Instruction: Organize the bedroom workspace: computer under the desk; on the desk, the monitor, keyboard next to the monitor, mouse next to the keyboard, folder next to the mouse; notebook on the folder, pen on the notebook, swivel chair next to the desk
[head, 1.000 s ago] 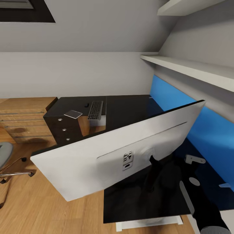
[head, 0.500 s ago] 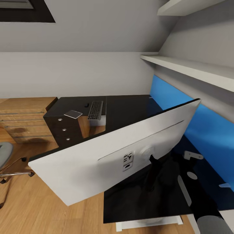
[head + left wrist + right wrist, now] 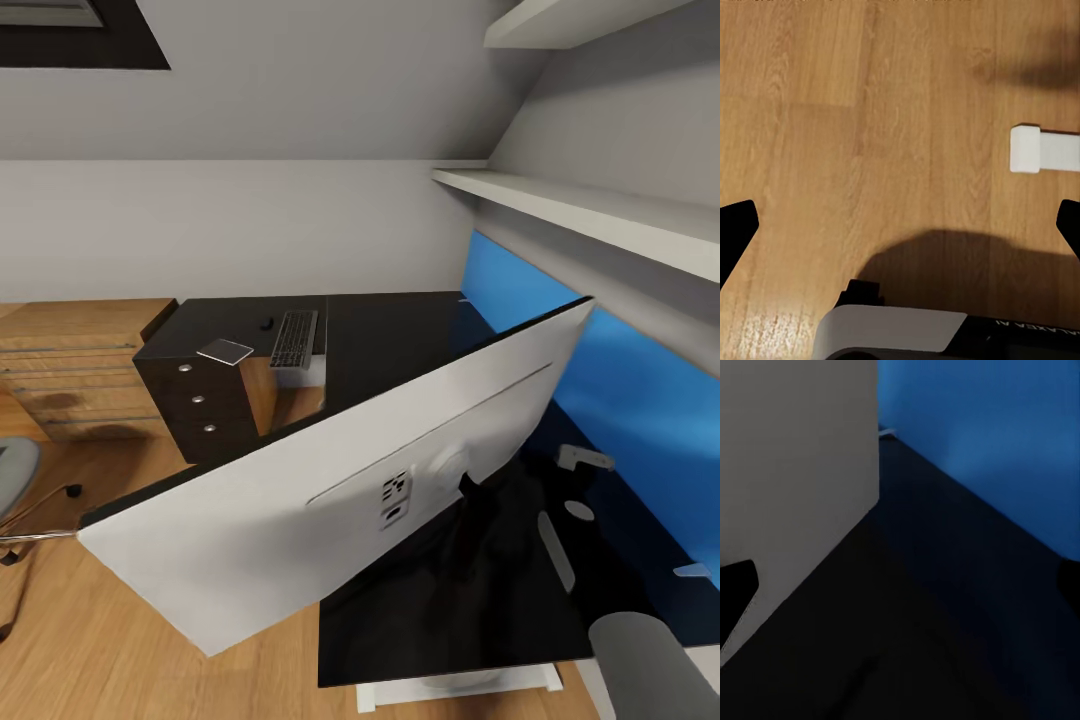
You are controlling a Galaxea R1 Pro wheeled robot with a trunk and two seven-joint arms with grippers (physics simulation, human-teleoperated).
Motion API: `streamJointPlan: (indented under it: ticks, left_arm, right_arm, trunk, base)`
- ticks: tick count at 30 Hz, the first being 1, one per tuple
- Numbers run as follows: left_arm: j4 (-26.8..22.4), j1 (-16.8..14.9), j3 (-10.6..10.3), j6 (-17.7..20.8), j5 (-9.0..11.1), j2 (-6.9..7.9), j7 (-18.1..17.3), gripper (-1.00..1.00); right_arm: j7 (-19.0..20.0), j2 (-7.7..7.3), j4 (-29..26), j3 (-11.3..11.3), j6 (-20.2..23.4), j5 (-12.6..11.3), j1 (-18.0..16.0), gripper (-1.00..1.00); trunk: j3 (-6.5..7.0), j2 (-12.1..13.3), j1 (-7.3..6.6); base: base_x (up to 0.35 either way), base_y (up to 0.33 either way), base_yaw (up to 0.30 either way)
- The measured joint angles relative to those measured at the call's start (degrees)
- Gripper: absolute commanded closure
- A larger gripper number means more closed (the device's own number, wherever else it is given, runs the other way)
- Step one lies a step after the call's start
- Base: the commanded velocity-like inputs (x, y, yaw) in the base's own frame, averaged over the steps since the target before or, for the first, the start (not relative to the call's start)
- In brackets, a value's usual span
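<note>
The monitor (image 3: 330, 480) stands on the black desk (image 3: 400, 330), tilted, its white back toward me and its black stem (image 3: 470, 520) over the near end. My right arm (image 3: 640, 660) reaches in behind it. My right gripper (image 3: 900, 585) is open over the desk top, with the monitor's white back (image 3: 795, 472) beside it. The keyboard (image 3: 294, 338) and the small black mouse (image 3: 267, 323) lie on the far wing. A pale box under the keyboard's near end looks like the computer (image 3: 305, 378). The swivel chair (image 3: 15, 470) is at the left edge. My left gripper (image 3: 900, 225) hangs open over the floor. Folder and pen are out of view.
A flat pale grey rectangle (image 3: 225, 351) lies on the black drawer unit (image 3: 195, 400). A wooden drawer chest (image 3: 70, 370) stands to the left. The blue back panel (image 3: 640, 400) and white shelves (image 3: 600, 215) close the right side. The desk's white foot (image 3: 1042, 148) rests on the wood floor.
The monitor has swung: its right edge moved left and back from the blue panel, and its left corner dropped lower and further left. My right arm has advanced further over the desk.
</note>
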Motion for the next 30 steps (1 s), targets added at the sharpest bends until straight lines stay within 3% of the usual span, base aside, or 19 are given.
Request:
streamJointPlan:
  ticks: [24,30]
  left_arm:
    - [0.0,0.0,0.0,-0.1,0.0,0.01,0.0,-1.00]
    - [0.0,0.0,0.0,0.0,0.0,0.01,0.0,-1.00]
  right_arm:
    - [-0.1,0.09,3.1,0.0,0.1,-0.1,-2.8,-1.00]
    - [-0.1,-0.10,3.3,-0.4,0.1,-0.3,-2.8,-1.00]
  trunk:
    - [0.00,0.0,0.00]
    - [0.00,0.0,0.02]
  base:
    - [0.000,0.000,0.000]
    - [-0.158,0.000,0.000]
